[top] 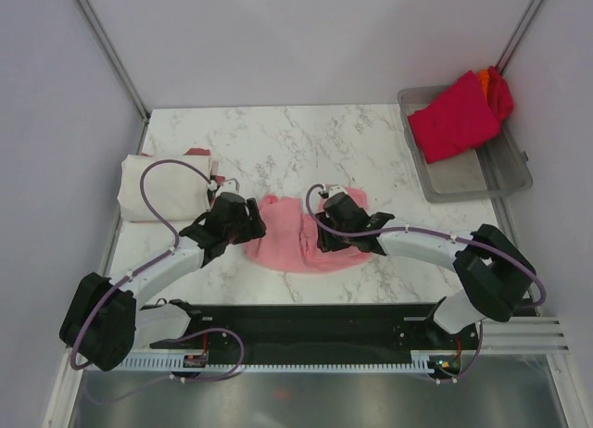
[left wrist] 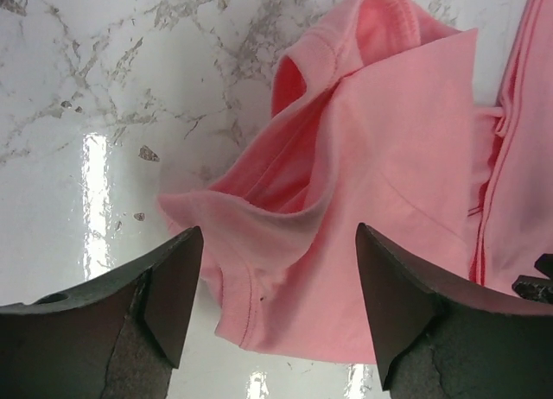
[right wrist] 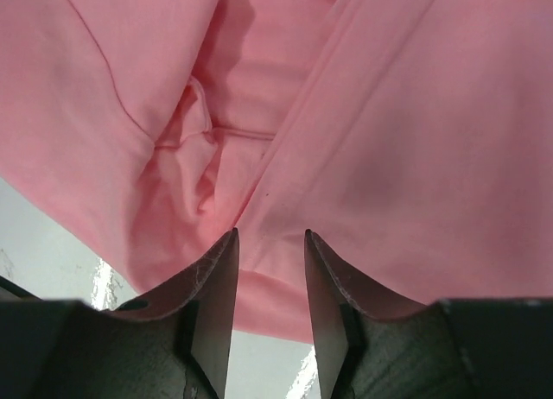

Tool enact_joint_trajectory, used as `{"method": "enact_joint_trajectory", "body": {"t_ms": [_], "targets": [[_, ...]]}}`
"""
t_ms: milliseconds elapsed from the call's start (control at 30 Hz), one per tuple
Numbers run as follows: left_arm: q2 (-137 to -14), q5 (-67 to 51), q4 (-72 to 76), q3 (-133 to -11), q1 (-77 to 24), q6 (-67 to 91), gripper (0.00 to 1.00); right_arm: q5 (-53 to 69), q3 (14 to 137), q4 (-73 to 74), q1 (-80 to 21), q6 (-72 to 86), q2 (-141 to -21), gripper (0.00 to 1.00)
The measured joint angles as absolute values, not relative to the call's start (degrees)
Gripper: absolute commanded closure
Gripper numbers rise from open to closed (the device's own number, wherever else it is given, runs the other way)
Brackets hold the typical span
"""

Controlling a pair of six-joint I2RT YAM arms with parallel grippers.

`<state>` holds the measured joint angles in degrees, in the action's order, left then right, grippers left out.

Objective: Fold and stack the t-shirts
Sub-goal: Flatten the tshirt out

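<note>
A light pink t-shirt lies crumpled and partly folded on the marble table between my two grippers. My left gripper hovers over its left edge, and in the left wrist view its jaws stand wide apart above a hemmed fold of the pink t-shirt, gripping nothing. My right gripper sits over the shirt's right half. Its jaws are apart with a narrow gap, just above the pink cloth, nothing pinched between them.
A folded cream-white shirt lies at the far left with a dark red one showing beneath it. A grey translucent tray at the back right holds a crimson shirt and an orange one.
</note>
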<state>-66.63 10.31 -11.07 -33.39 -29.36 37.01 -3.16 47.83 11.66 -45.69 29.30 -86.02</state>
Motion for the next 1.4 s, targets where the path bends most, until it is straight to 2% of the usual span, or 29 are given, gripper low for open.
{"method": "enact_joint_trajectory", "body": {"t_ms": [33,67,233,367,433,467,500,567,633,700,733,800,833,900,1133,1333,1367,1400], "targets": [[-67.2,10.28,-11.07,-33.39,-29.28,36.84,0.27,-3.4,47.94,11.68,-46.44,29.56,-87.13,0.55],[-67.72,10.2,-11.07,-33.39,-29.1,36.77,0.36,-3.53,48.14,11.68,-47.18,29.85,-88.42,0.55],[-66.98,9.91,-10.81,-33.3,-28.14,36.14,0.53,-4.36,49.06,11.44,-49.41,30.5,-92.88,0.55],[-63.94,9.39,-10.55,-32.03,-27.2,35.75,0.78,-4.84,49.45,10.9,-49.8,30.87,-93.51,0.56],[-62.57,8.84,-10.55,-31.18,-26.57,35.46,0.8,-4.99,49.45,10.81,-49.8,31.22,-93.51,0.54],[-62.11,8.75,-10.57,-30.83,-26.35,35.44,0.86,-5.04,49.45,10.76,-49.8,31.35,-93.51,0.51],[-61.63,8.56,-10.59,-30.41,-26.09,35.44,0.87,-5.04,49.45,10.72,-49.8,31.59,-93.49,0.45],[-60.99,8.29,-10.61,-29.71,-25.5,35.31,0.93,-5.06,49.45,10.44,-49.84,31.99,-93.49,0.44],[-60.77,7.75,-10.61,-29.36,-25.12,35.29,0.94,-5.15,49.47,10.15,-50.09,32.05,-93.49,0.45],[-60.38,7.29,-10.61,-29.04,-24.97,35.29,0.94,-5.37,49.63,10.13,-50.33,32.16,-93.65,0.5],[-60.03,7.14,-10.59,-28.75,-24.95,35.29,0.95,-5.61,49.95,10.11,-50.43,32.21,-94.04,0.58],[-59.11,6.87,-10.57,-28.12,-24.93,35.29,0.94,-6.26,50.7,9.98,-50.43,32.23,-95.42,0.67],[-58.67,6.74,-10.57,-27.75,-24.93,35.29,0.94,-6.59,51.29,9.87,-50.43,32.32,-96.01,0.8],[-58.06,6.28,-10.59,-27.09,-24.88,35.29,0.94,-7.4,52.21,9.82,-50.46,32.45,-97.06,1.0],[-57.91,5.26,-10.7,-26.06,-23.55,35.24,0.98,-11.05,51.57,12.56,-49.6,33.06,-93.62,1.0],[-55.59,3.55,-11.11,-26.06,-20.4,34.85,0.98,-11.97,48.14,15.88,-38.52,32.4,-79.94,1.0],[-54.92,3.25,-11.2,-26.06,-20.05,34.83,0.96,-11.92,47.68,16.03,-35.94,32.18,-77.71,1.0],[-54.15,2.87,-11.35,-26.06,-19.84,34.81,0.9,-11.99,47.29,16.23,-33.76,31.92,-75.83,1.0]]}}
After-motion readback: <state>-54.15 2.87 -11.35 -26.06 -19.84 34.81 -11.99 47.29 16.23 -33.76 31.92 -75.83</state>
